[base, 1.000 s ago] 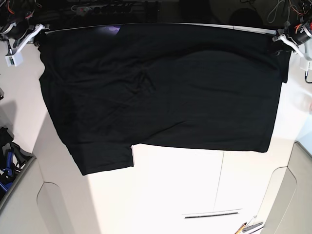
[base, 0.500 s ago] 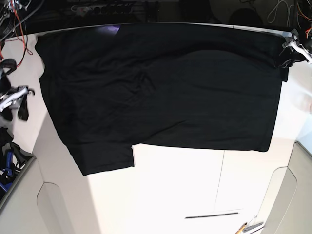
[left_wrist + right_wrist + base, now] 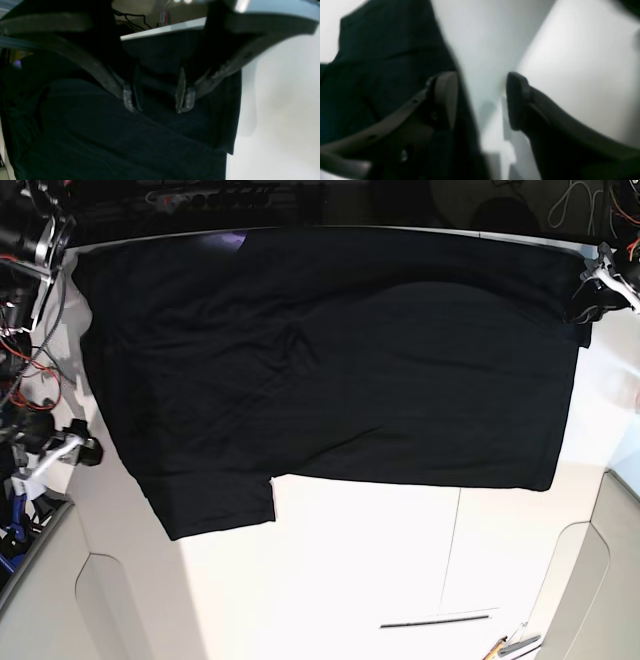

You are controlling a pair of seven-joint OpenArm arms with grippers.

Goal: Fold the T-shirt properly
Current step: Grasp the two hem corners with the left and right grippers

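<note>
Left gripper (image 3: 157, 100), seen from its wrist camera: jaws spread apart, nothing between them, the two pale fingertips (image 3: 128, 98) poised over the black cloth of the T-shirt (image 3: 112, 140) near one of its corners; whether the tips touch the fabric cannot be told. In the base view this gripper (image 3: 597, 285) sits at the upper right corner of the garment. Right gripper (image 3: 482, 100), seen from its own wrist camera: jaws likewise parted and empty, one finger in front of dark cloth, the other in front of the bare white table (image 3: 570, 62); the picture is blurred. In the base view the right gripper (image 3: 45, 465) lies at the left edge, apart from the shirt's left border. The T-shirt (image 3: 330, 370) lies spread flat on the white table (image 3: 360, 560), plain black side up, its upper edge along the table's far rim, a sleeve (image 3: 215, 500) projecting toward the near side at lower left. A small purple patch (image 3: 228, 242) shows at the upper edge.
</note>
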